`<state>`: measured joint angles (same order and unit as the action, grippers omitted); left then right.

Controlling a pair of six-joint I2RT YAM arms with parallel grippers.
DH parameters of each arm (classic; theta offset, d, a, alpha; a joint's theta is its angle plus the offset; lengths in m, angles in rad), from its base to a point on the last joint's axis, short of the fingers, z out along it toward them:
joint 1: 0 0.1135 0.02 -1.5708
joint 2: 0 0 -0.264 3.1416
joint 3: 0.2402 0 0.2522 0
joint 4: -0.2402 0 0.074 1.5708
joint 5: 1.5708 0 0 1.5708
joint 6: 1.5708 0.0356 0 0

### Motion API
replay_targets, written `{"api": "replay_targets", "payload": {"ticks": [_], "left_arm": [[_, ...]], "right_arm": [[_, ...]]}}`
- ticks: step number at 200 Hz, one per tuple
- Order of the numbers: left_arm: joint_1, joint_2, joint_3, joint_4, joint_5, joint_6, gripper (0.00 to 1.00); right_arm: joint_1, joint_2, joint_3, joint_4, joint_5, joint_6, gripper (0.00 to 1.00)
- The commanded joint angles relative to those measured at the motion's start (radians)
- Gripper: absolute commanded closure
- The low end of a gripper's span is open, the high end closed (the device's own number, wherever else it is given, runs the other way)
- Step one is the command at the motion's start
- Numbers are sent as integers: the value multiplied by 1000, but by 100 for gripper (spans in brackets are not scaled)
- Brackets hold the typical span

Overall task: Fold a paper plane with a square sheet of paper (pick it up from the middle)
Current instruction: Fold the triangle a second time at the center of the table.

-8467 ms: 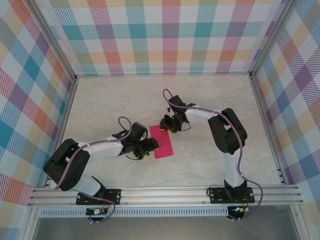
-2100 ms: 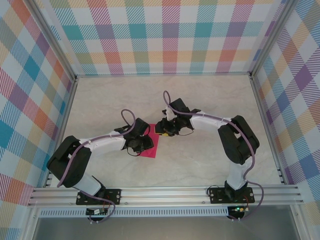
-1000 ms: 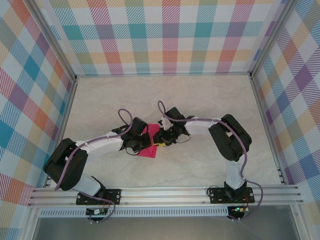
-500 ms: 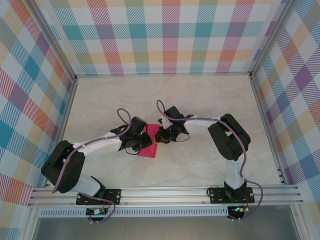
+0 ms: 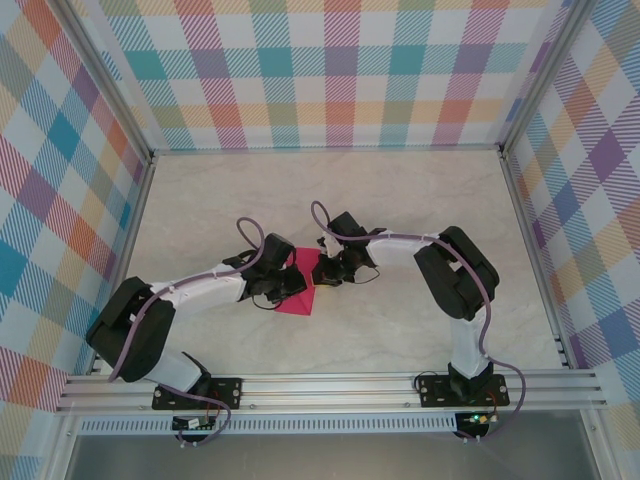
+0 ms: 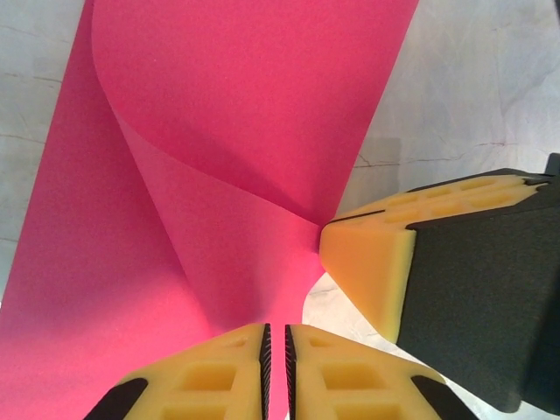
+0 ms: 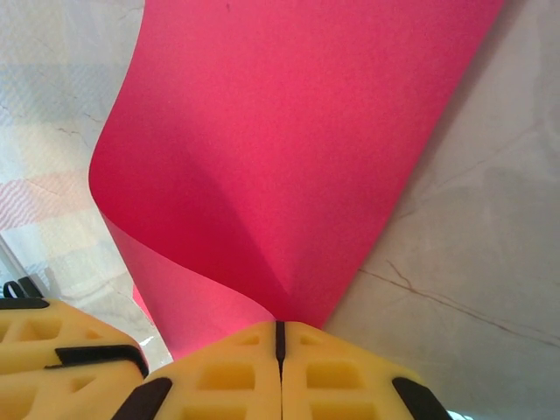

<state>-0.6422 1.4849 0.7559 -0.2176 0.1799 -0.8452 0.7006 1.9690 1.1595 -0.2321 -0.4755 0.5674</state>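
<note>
Right end effector [image 7: 280, 339] moved in and clamped the square sheet of paper [image 7: 289, 131]; paper now curled up; left end effector [image 6: 276, 350] not pinching it yet, fingers slightly apart.

Lighting: bright, even, diffuse, from overhead; table [image 5: 400, 200] pale and matte; faint soft shadows under the arms on either side of the square sheet of paper [image 5: 298, 302]; wrist views: paper sharp, heavily saturated, darker inside its curl; soft grey shadow on the marble right of the paper.

The left pincer [image 5: 296, 284] and right pincer [image 5: 320, 278] crowd the sheet [image 5: 299, 301] at the middle; elsewhere the bench [image 5: 420, 200] lies open to the checked walls [image 5: 340, 70].
</note>
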Motion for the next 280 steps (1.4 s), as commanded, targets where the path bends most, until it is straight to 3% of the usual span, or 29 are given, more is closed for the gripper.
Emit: {"api": "replay_targets", "payload": {"ticks": [1,280], "left_arm": [[15,22,-1,25,18,11,85],[15,101,7,-16,-23,7,90]], "right_arm": [[6,11,22,-24,18,-21,95],[5,51,68,-43,23,-19,89]]}}
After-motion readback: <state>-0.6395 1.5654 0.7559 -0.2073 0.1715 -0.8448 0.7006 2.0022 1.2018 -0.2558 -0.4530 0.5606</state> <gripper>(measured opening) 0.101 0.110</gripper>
